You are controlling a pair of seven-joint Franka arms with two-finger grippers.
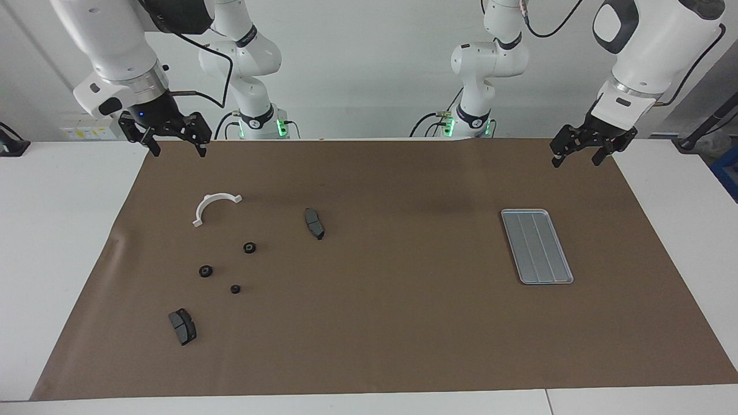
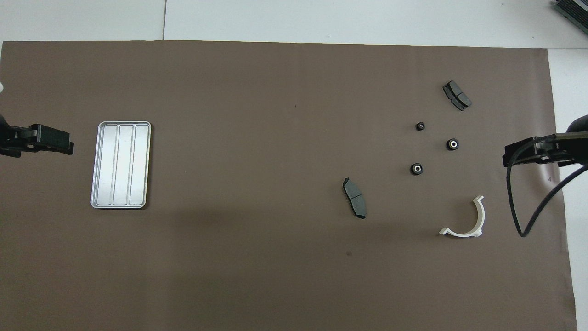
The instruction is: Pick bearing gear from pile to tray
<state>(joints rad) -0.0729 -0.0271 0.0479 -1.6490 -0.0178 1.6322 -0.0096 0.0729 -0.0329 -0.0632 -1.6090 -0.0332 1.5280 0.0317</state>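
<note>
The pile lies loose on the brown mat toward the right arm's end. It holds three small black rings (image 1: 249, 248) (image 1: 206, 271) (image 1: 235, 289), two dark grey brake-pad pieces (image 1: 314, 223) (image 1: 183, 327) and a white half-ring bracket (image 1: 214, 206). The rings also show in the overhead view (image 2: 416, 169) (image 2: 452, 144) (image 2: 420, 126). The silver grooved tray (image 1: 536, 246) (image 2: 121, 164) lies empty toward the left arm's end. My right gripper (image 1: 177, 151) (image 2: 523, 154) hangs open and empty over the mat's edge beside the pile. My left gripper (image 1: 576, 160) (image 2: 50, 140) hangs open and empty over the mat's edge beside the tray.
The brown mat (image 1: 403, 323) covers most of the white table. A black cable (image 2: 519, 216) loops down from the right arm over the mat's edge near the bracket. The wide stretch of mat between pile and tray is bare.
</note>
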